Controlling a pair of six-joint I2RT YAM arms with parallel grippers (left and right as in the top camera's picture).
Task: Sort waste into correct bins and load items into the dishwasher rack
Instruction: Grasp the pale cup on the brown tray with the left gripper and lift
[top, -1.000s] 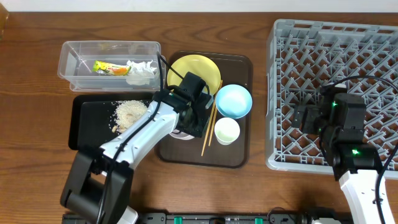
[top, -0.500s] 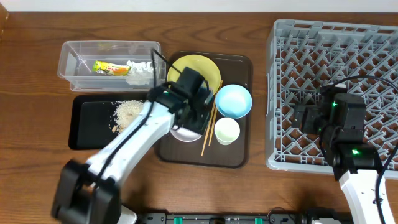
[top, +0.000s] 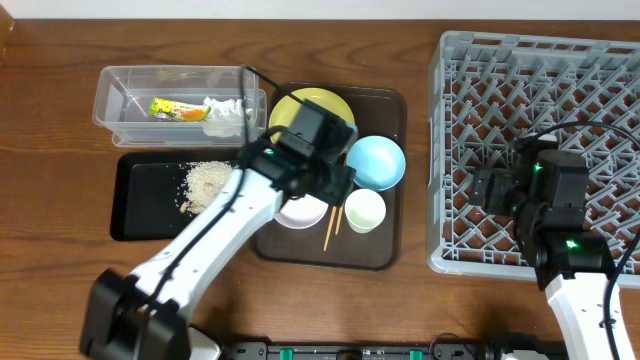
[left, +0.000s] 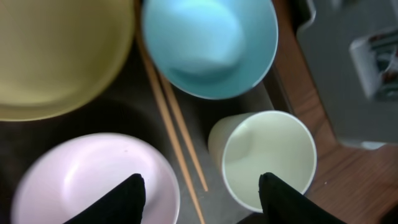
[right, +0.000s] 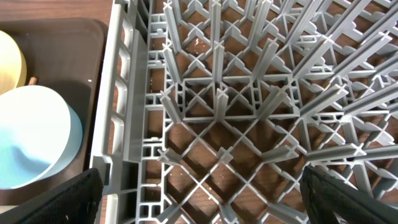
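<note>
The left gripper (left: 200, 186) stands open, its two black fingers (left: 127, 199) spread with nothing between them, hanging above the near part of the dark brown serving tray (top: 385, 255). Straight below the gap run the wooden chopsticks (left: 166, 121), lying side by side on the tray. To their left sits the white bowl (left: 81, 180) (it reads faintly pink in the wrist view), and to their right the small white cup (left: 267, 158), upright and empty. Farther back on the tray are the yellow plate (left: 56, 56) and, right of it, the light blue bowl (left: 208, 43). Left of the serving tray, the clear tub (top: 110, 100) holds the snack wrapper (top: 172, 107) and the white tissue (top: 226, 112). Nearer, the black tray (top: 135, 215) holds the beige crumbs (top: 207, 182). Well to the right, the right gripper (right: 199, 186) is spread wide and empty over the left part of the grey dishwasher rack (top: 600, 90).
</note>
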